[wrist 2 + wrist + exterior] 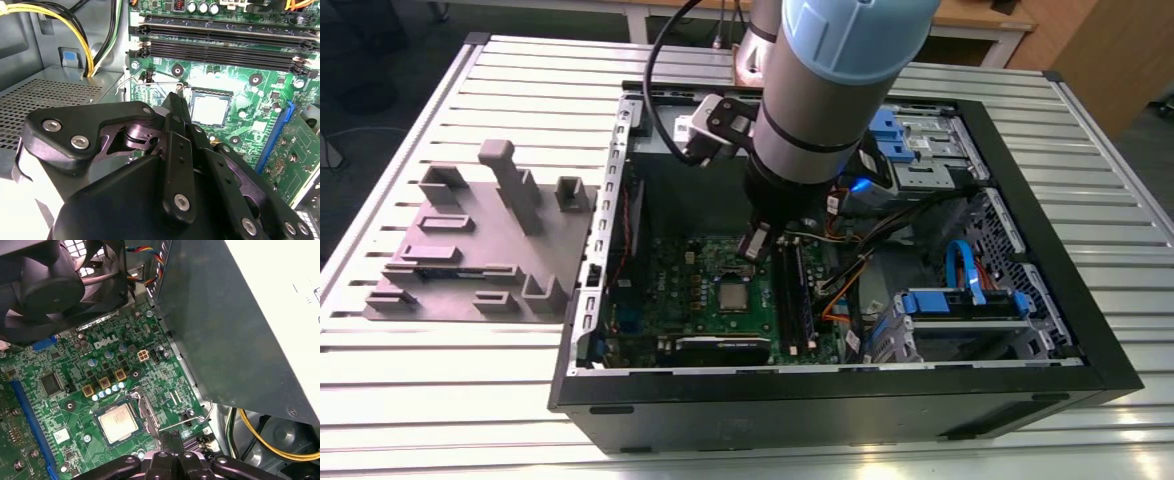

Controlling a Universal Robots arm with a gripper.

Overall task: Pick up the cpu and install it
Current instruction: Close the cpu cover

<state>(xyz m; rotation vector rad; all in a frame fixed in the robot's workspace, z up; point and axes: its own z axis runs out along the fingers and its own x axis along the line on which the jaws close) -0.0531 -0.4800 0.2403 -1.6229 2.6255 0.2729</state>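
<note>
The cpu (736, 294) is a small silvery square lying flat in the socket of the green board (678, 290), inside the open computer case. In both wrist views the cpu (210, 109) (118, 422) sits bare, with the socket's thin wire lever (192, 423) swung out beside it. My gripper (751, 245) hangs just above the board, a little to the side of the socket near that lever. Its black fingers (175, 107) (171, 440) meet at the tips with nothing between them.
RAM slots (793, 290) run beside the socket on the exterior view's right. A black fan (45, 285), the power supply box (240, 325) and yellow cables (85, 45) crowd around. The case wall (607, 250) rises all round. A grey fixture block (480, 245) stands outside on the exterior view's left.
</note>
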